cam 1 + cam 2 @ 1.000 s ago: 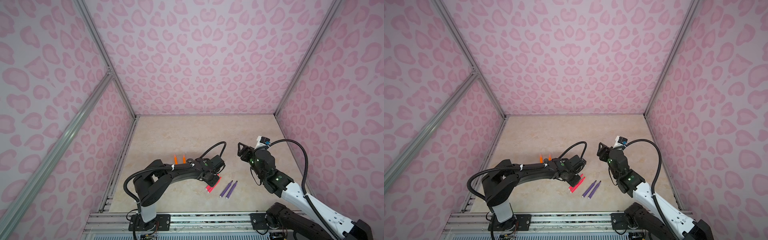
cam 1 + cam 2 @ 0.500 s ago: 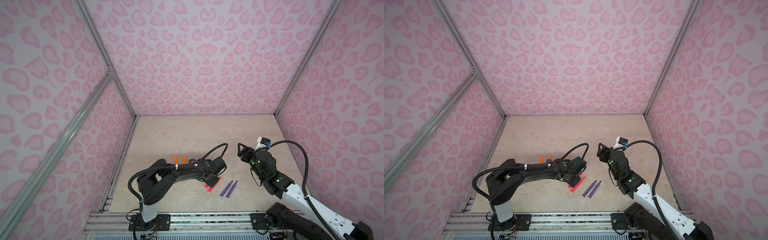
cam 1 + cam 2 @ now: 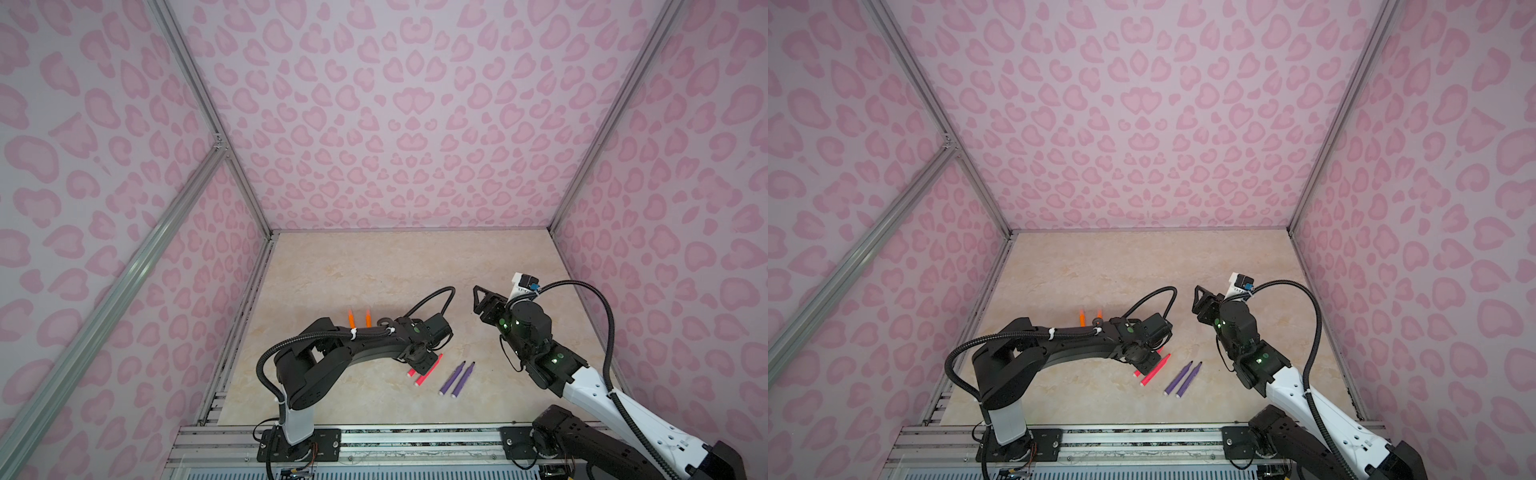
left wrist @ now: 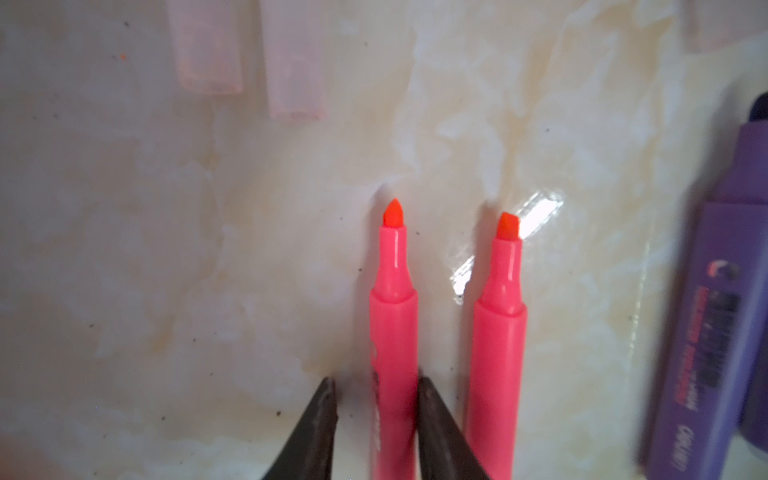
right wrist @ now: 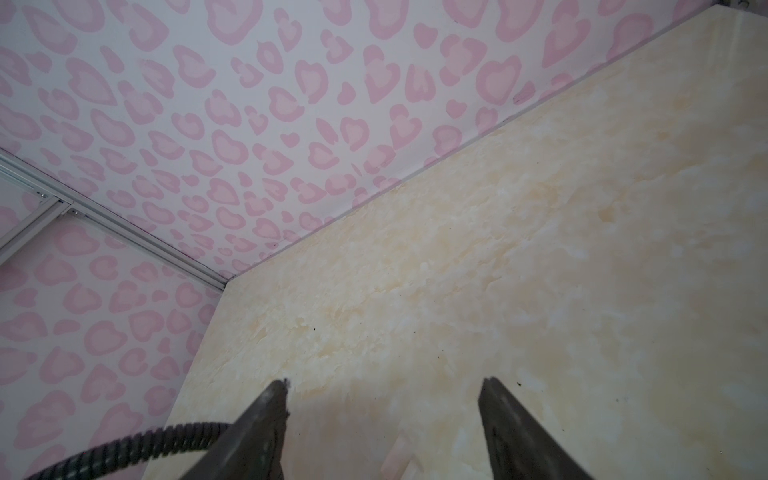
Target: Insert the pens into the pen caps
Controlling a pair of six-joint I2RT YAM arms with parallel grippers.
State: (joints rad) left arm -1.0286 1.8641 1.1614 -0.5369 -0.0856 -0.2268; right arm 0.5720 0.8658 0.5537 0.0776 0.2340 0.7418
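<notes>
While my left pincer (image 4: 376, 382) sits low over the near middle of the table (image 3: 374, 266), its two dark fingers (image 4: 320, 415) straddle one pink pen (image 4: 392, 332). One finger touches the barrel and the other stands just apart, so the pincer is narrowly open and not yet gripping. A second pink pen (image 4: 498, 340) lies just beside the first, parallel to it, and both tips point towards the far right. Past those tips lie two clear pen caps (image 4: 210, 45), side by side and faint against the beige surface. Two purple pens (image 3: 451, 379) lie just right of the pink pair. Two orange pens (image 3: 351, 318) show farther back on the left, behind my left arm (image 3: 353, 353). My right pincer (image 5: 386, 382) hovers above the table on the right, wide open with nothing between its jaws.
</notes>
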